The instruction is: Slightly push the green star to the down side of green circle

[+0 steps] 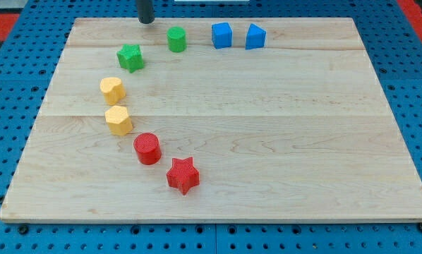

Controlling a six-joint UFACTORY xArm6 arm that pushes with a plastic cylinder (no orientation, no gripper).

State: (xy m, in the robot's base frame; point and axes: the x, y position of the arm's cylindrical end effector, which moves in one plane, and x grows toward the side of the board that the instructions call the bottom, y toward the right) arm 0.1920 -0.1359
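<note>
Your green star [130,57] sat near the board's top edge, to the left of and a little below the green circle [176,39], the two apart. My tip [147,21] stood at the top edge between them, touching neither and holding nothing, being a bare rod. You risked two things: a hard shove could have carried the star down into the upper yellow block [113,89] nearby, and a careless approach could have clipped the circle instead.

Bright, even light from overhead — short soft shadows under the blocks, no glare, focus sharp throughout.
</note>
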